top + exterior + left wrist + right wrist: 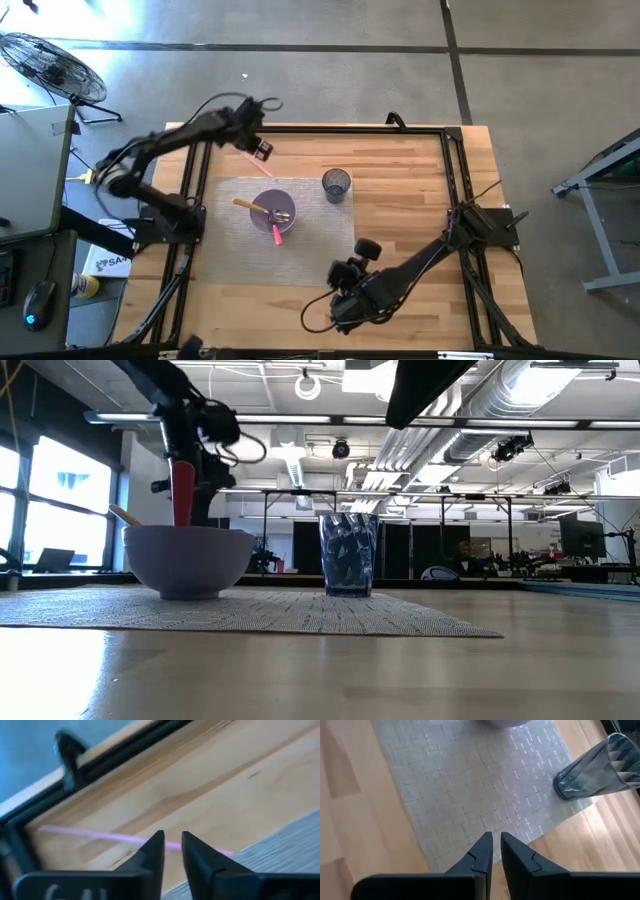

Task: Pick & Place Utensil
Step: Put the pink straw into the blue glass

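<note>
From the low camera I see the bare wooden counter closest to me, then one woven grey placemat lying flat on it. On the mat I count one lavender bowl and one see-through blue-grey cup, standing apart from each other, the cup near the mat's far right corner. The bowl holds two utensils: a wooden-handled one leaning out to the left and a red one sticking out over the near rim. A third utensil, a thin pink one, lies on the counter beyond the mat's far left corner. My left gripper hovers right over that pink utensil, fingers nearly together with only a narrow slot between them, gripping nothing. My right gripper sits near the counter's front edge, just off the mat's near right corner, fingers likewise almost closed and empty.
</note>
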Controlling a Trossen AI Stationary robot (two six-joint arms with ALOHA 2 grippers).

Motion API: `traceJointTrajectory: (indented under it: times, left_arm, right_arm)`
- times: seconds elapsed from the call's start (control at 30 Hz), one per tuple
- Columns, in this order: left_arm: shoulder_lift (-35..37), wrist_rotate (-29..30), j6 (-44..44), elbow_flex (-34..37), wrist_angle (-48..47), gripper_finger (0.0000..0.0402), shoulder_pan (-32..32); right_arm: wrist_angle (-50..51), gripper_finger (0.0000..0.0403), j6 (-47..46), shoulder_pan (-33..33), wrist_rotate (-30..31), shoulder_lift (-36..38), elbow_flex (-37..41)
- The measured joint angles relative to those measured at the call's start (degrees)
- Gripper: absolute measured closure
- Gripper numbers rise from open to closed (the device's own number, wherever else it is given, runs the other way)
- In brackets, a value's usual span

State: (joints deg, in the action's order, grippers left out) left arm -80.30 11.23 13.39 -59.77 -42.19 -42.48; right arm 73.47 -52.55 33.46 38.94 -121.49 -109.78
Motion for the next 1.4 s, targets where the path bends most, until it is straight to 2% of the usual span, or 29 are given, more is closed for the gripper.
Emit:
traceJointTrajectory:
  times: [0.1,0.2,0.4,0.5,0.63,0.7,0.93,1.03,1.1,1.2,1.4]
  left_arm:
    - [-6.48,-0.21,-3.11,-6.62,-8.33,0.0301,-3.04]
    - [-11.35,-0.2,-7.99,-9.81,-13.56,0.026,-4.54]
    - [-17.97,-2.16,-19.39,-10.07,-13.46,0.0211,-6.15]
    - [-20.9,-0.21,-26.2,-10.07,-12.45,0.0208,-7.16]
    - [-22.52,8.54,-35.24,-10.05,-12.51,0.0207,-6.33]
    - [-22.8,10.03,-39.0,-10.05,-12.11,0.0207,-5.38]
    - [-22.85,4.28,-53.82,-6.76,-6.43,0.0207,-2.38]
    - [-22.85,5.27,-61.52,-3.71,-3.02,0.0207,-1.0]
    - [-22.85,7.94,-65.56,-1.88,0.68,0.0207,-0.15]
    - [-22.68,10.39,-67.23,-0.64,3.26,0.0207,0.45]
    - [-22.63,4.55,-69.01,-0.69,1.99,0.022,0.05]
  right_arm:
    - [-0.02,0.0373,-0.34,0.72,-0.13,0.0,0.0]
    - [-0.02,0.0373,-1.31,1.49,-0.08,0.0,0.0]
    - [-0.02,0.0375,-1.41,2.39,0.49,0.0,0.0]
    - [-0.01,0.0378,-0.67,2.33,-0.86,0.0,0.0]
    - [0.09,0.038,0.04,1.9,-2.32,0.0,0.0]
    - [0.15,0.0379,0.31,1.7,-2.0,0.0,0.0]
    - [0.12,0.0379,1.0,0.58,-1.96,0.0,0.0]
    - [0.07,0.038,-0.15,0.9,-2.35,0.0,0.0]
    - [0.04,0.038,-1.23,1.55,-2.49,0.0,0.0]
    - [-0.02,0.038,-1.33,2.6,-2.0,0.0,0.0]
    - [-0.29,0.038,-1.42,3.8,-0.29,0.0,0.0]
